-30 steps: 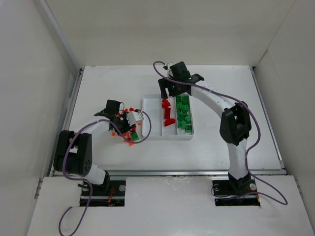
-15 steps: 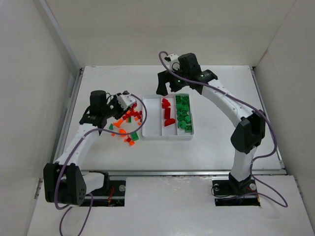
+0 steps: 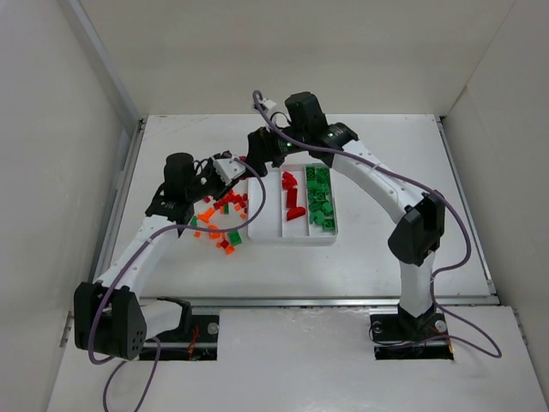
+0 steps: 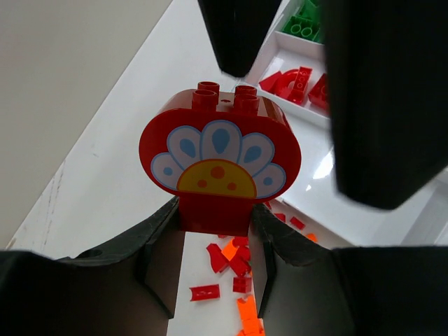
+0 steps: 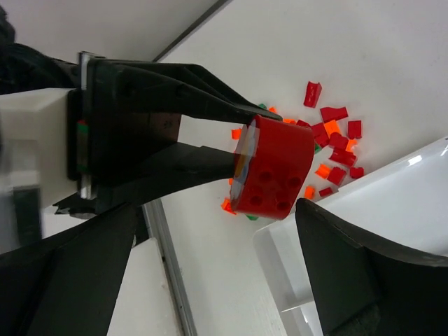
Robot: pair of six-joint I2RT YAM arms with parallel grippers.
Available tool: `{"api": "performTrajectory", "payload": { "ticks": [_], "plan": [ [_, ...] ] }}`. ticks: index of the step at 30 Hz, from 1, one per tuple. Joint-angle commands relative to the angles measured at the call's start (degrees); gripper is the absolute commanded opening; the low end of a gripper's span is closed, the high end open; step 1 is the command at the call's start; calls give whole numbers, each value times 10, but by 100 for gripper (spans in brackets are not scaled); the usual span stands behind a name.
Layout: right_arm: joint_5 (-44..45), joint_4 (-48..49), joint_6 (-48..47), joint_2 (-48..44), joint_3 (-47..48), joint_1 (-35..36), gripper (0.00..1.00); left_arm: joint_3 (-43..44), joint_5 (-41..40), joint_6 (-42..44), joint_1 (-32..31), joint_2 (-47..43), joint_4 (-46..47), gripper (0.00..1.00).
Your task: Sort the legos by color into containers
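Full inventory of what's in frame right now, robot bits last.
tray: one, white, three long compartments, mid-table; no pieces visible in its left compartment
red pieces: a few, dark red, middle compartment
green pieces: many, green, right compartment
loose pile: many small pieces, orange, red and some green, on the table left of the tray
flower brick: one, red with a white, blue and yellow flower print, held off the table near the tray's far left corner
table: one, white, under everything
left claw: one, black, shut on the flower brick's base
right claw: one, black, open, fingers spread on either side of the flower brick
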Motion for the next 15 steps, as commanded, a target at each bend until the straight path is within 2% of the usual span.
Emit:
{"api": "performTrajectory", "payload": {
  "ticks": [1,7,9,12,13,15],
  "plan": [
    [-26,35,20,20,17,-4,99,31,6,-18,-13,1,41,0],
    [-16,35,25,32,17,1,90,31,6,-23,-24,-5,46,0],
    [-9,41,30,32,17,1,83,31,6,-23,-29,-10,46,0],
    [-22,48,30,32,17,1,47,25,6,-28,-29,-15,46,0],
    [-22,54,30,27,12,1,20,25,6,-28,-29,-15,46,0],
    [-22,54,30,18,1,1,2,25,-2,-41,-29,-15,38,0]
  ]
}}
